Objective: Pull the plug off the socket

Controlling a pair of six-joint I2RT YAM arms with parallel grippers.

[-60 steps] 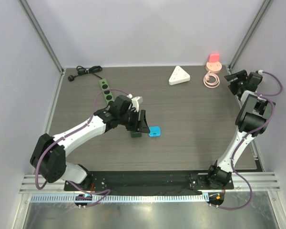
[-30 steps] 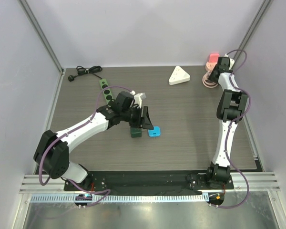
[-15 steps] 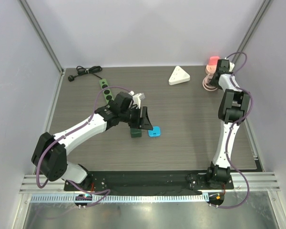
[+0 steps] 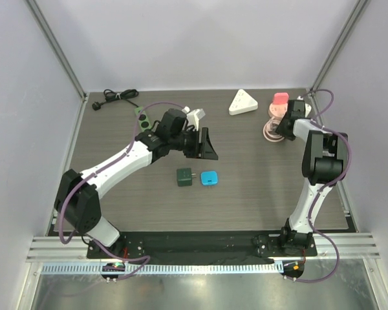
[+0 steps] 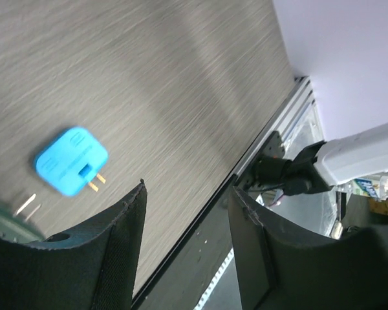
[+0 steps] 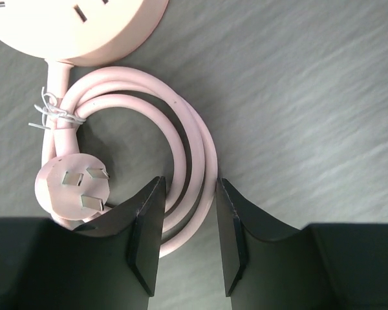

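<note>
Both fingers of the right gripper (image 6: 189, 182) stand apart astride the cord (image 6: 204, 155), 2 o'clock on the tabletop (image 4: 258, 181). The plug (image 4: 279, 98) seems seated in the socket (image 6: 84, 26) there. Empty left gripper (image 5: 187, 190), fingers apart. Better: pin socket, pull plug straight up.

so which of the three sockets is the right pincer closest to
The pink round socket at far right: the right pincer sits over its coiled cord. The white triangular socket and the green strip lie further left.

The left end effector (image 5: 189, 191) hangs spread apart near a blue plug (image 5: 70, 160) lying on the table (image 5: 181, 77).
</note>
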